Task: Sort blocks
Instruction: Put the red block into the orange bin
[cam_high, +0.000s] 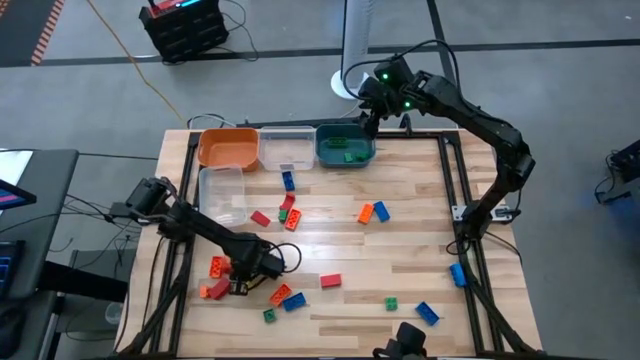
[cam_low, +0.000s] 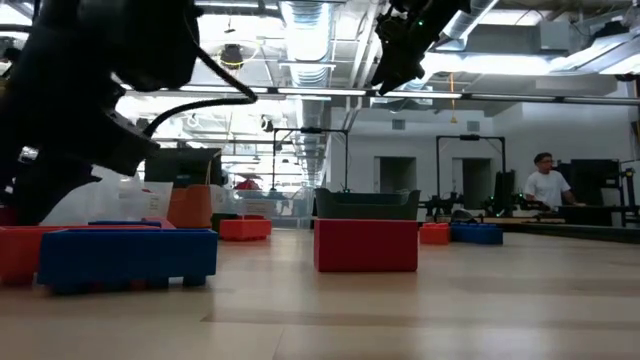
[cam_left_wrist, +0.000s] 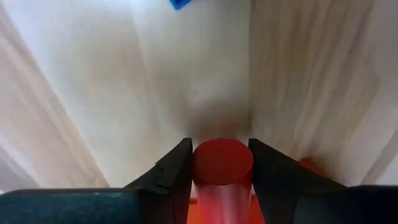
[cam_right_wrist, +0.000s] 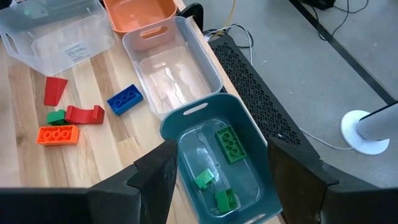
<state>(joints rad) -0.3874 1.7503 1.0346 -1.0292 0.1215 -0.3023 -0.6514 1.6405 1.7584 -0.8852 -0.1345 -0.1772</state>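
The left gripper pinches a small red plastic block; lift it straight up. The right gripper hangs partly open over the teal plastic bin.

We saw a pale wood table with a light streaky grain, framed in black. Four bins sat along the far edge: one orange bin, a clear bin, a teal bin with green blocks in it, plus another clear bin just in front. Scattered blocks were red, orange, blue and green, all solid colours, no prints. The left gripper was black, with a red block between its fingers. The right gripper was black too, with small green lights glowing on that arm.
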